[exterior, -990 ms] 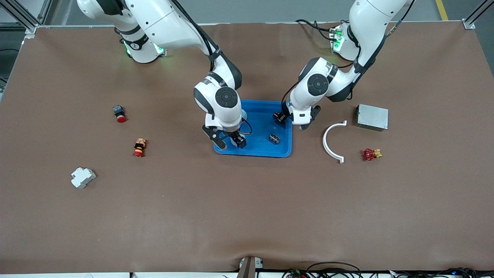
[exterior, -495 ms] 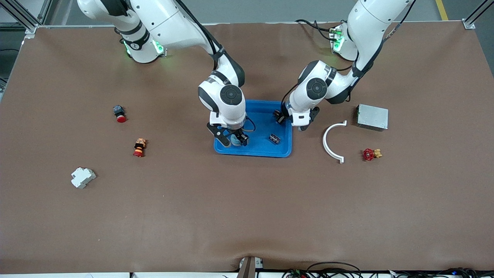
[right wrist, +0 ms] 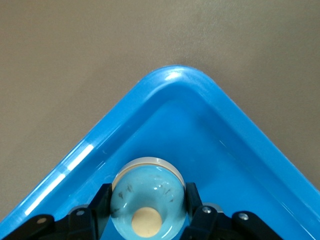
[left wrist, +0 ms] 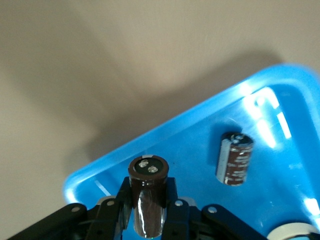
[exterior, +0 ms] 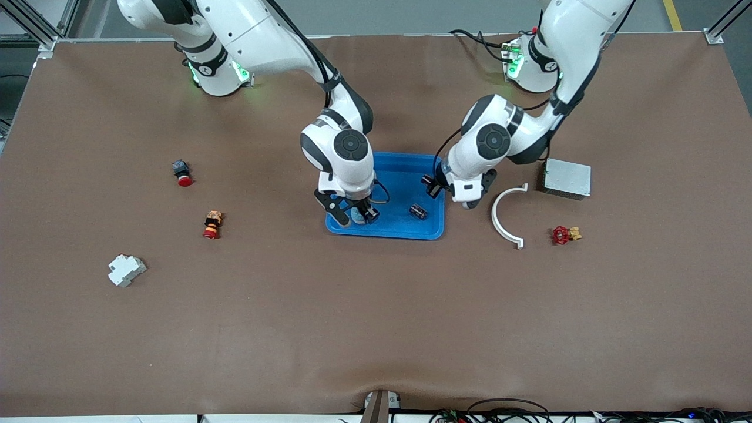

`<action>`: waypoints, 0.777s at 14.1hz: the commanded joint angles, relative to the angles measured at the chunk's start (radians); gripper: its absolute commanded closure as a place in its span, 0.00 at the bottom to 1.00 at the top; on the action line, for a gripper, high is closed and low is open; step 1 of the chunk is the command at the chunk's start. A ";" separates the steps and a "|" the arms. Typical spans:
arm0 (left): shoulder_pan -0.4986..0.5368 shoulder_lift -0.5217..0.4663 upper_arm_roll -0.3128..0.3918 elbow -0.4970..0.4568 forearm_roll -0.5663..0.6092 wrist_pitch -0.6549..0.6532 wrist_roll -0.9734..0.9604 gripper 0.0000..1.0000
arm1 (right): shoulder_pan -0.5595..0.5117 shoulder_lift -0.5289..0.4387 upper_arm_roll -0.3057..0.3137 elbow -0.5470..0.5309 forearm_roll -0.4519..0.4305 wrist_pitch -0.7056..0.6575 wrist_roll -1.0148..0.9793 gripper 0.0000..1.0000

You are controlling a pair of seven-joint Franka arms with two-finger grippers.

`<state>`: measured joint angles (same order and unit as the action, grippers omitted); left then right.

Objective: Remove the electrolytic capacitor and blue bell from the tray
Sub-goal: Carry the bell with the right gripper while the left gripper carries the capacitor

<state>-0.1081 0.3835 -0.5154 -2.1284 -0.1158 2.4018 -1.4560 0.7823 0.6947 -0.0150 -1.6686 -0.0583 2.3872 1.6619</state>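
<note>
A blue tray (exterior: 411,230) sits mid-table. My left gripper (exterior: 432,187) is shut on a dark brown capacitor (left wrist: 147,192), held upright over the tray's edge toward the left arm's end. A second capacitor (exterior: 418,211) lies flat on the tray floor (left wrist: 195,135). My right gripper (exterior: 356,215) is down in the tray corner toward the right arm's end, nearer the front camera. Its fingers (right wrist: 102,202) press both sides of a light blue bell (right wrist: 149,187) with a tan button, which rests on the tray (right wrist: 175,75).
Toward the left arm's end lie a white curved bracket (exterior: 505,216), a grey metal box (exterior: 567,178) and a red valve (exterior: 563,234). Toward the right arm's end lie two red push buttons (exterior: 183,173) (exterior: 212,224) and a white breaker (exterior: 126,269).
My right gripper has lowered into the tray corner and shut on the bell. My left gripper has closed on the capacitor and shifted slightly toward the left arm's end.
</note>
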 commanded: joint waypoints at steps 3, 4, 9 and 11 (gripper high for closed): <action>0.120 -0.089 -0.003 0.050 0.123 -0.274 0.052 1.00 | -0.029 -0.041 0.003 0.090 -0.005 -0.248 -0.074 1.00; 0.145 -0.089 -0.003 0.048 0.130 -0.277 0.078 1.00 | -0.049 -0.073 0.001 0.084 -0.005 -0.285 -0.138 1.00; 0.243 -0.054 -0.002 -0.014 0.319 -0.238 0.132 1.00 | -0.196 -0.243 0.003 0.011 -0.005 -0.454 -0.543 1.00; 0.287 -0.026 -0.003 -0.050 0.340 -0.141 0.117 1.00 | -0.286 -0.340 0.003 -0.084 -0.003 -0.445 -0.716 1.00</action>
<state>0.1380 0.3378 -0.5073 -2.1361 0.1882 2.1838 -1.3386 0.5820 0.4810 -0.0319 -1.6145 -0.0584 1.9283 1.0917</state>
